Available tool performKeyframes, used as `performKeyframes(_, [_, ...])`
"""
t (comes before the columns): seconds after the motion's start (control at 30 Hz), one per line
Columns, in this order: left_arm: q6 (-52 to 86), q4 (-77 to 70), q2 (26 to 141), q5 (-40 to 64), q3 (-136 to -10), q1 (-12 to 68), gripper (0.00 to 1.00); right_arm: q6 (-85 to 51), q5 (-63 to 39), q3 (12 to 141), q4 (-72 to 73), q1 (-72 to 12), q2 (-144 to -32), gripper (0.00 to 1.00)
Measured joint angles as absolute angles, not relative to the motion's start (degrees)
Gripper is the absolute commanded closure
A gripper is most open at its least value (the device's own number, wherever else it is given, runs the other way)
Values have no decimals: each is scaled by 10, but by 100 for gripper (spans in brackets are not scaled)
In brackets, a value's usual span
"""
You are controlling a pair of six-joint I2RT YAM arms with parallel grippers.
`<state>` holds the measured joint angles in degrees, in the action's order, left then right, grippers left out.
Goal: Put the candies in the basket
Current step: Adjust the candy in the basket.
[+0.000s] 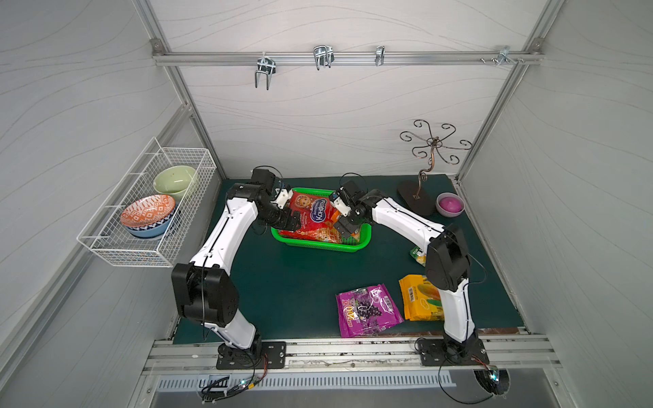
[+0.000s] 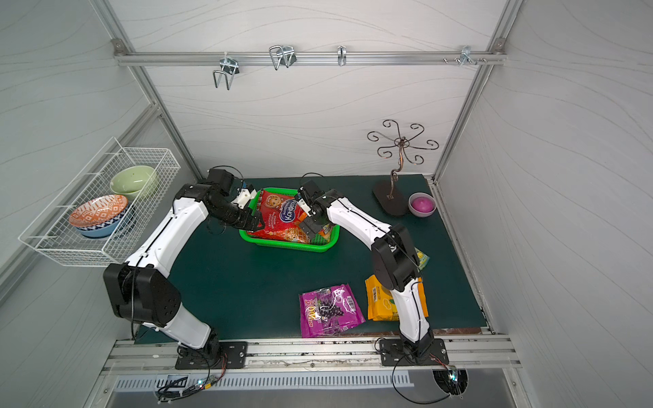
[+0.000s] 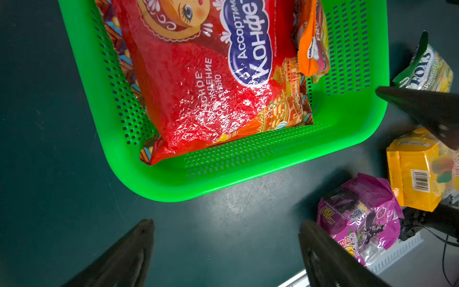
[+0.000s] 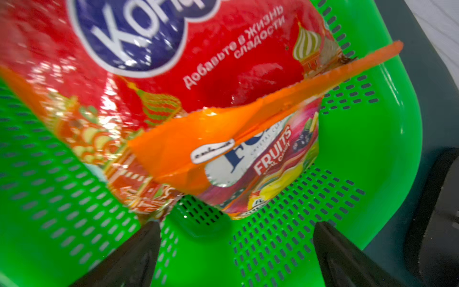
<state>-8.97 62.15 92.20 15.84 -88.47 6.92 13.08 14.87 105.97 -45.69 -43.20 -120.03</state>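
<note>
The right fingers point(image 4: 139, 256) stand spread wide with nothing between them. They are poised over the perforated floor of the green basket point(image 4: 397, 139), just short of a small orange bag point(image 4: 183, 149). That bag leans against a large red bag point(image 4: 223, 74) bearing a blue oval logo.

The left fingers point(image 3: 131, 251) are likewise spread and empty, hanging over the dark green bench point(image 3: 49, 174) just beside the basket's outer rim.

In both top views the basket sits toward the back of the bench, with one set of fingers at each end. The red bag fills most of it, and the patterned edge of a second bag point(image 3: 124, 62) shows beneath.

Three candies lie on the bench outside the basket, on the right arm's side. A purple bag point(image 1: 367, 309) printed with grapes lies near the front edge. A yellow-orange bag point(image 1: 417, 300) lies just beside it, partly hidden by the right arm. A small green-yellow bag point(image 1: 418, 256) lies nearer the basket, mostly behind that arm's elbow.

Farther out, a curled metal stand point(image 1: 424, 176) and a small pink bowl point(image 1: 449, 205) occupy the back corner. A white wire basket point(image 1: 148, 205) holding bowls hangs on the side wall.
</note>
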Motion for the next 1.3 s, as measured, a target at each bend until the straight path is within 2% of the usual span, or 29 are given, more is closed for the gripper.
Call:
performKeyframes(0.27, [-90, 622, 922, 152, -885, 69, 5, 196, 224, 1056, -445, -428, -1244, 1])
performKeyframes(0.47, [-90, 622, 925, 152, -885, 69, 5, 218, 312, 1123, -427, -423, -1317, 1])
performKeyframes(0.7, [-90, 622, 925, 152, -885, 69, 5, 219, 343, 1153, -426, -420, -1329, 1])
performKeyframes(1.0, [-90, 624, 925, 154, -885, 69, 5, 197, 321, 1116, -461, -426, -1291, 1])
performKeyframes(1.3, [-91, 651, 947, 178, -931, 69, 5, 115, 147, 1108, -541, -416, -1145, 1])
